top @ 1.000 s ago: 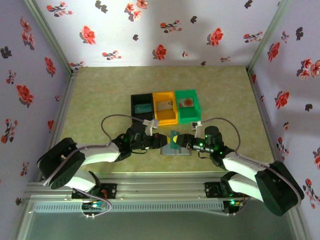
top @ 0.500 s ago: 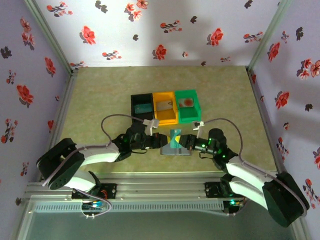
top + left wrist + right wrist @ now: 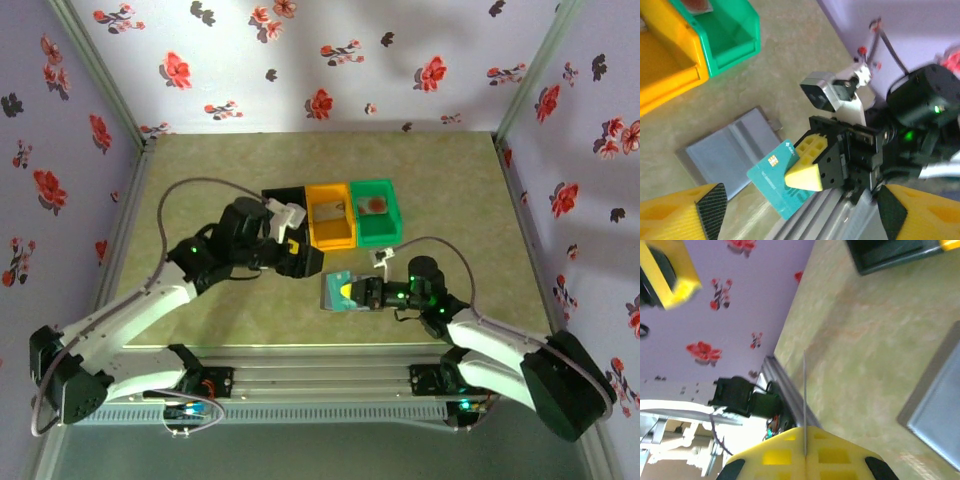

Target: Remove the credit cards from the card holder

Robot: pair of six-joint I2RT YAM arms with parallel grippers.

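In the left wrist view the right gripper [image 3: 801,167] is clamping its two yellow fingertips onto a teal credit card [image 3: 769,180]. It is gripping the card by one long edge, with the chip end pointing toward about 11 o'clock in that view and tilting over the near corner of the card holder [image 3: 722,155]. The card is not touching the holder. The card holder is lying open and flat on the table [image 3: 200,200], with both grey panels facing up. Seen from overhead, it is sitting at 6 o'clock from the green bin [image 3: 378,235] and the orange bin [image 3: 330,240], near them but apart. The right gripper is reaching in over it from 3 o'clock. The right wrist view is showing the same card edge-on, as a thin line rising from between the closed yellow fingertips, with a grey panel of the holder lying at 3 o'clock. The left gripper [image 3: 303,262] is hanging released, its black-padded yellow fingers standing wide apart with nothing between them. It is hovering by the near edge of the black bin [image 3: 280,195], at about 10 o'clock from the card holder. A pale card [image 3: 373,205] with a red-orange blot is lying inside the green bin, and a grey card [image 3: 333,208] is lying inside the orange bin.
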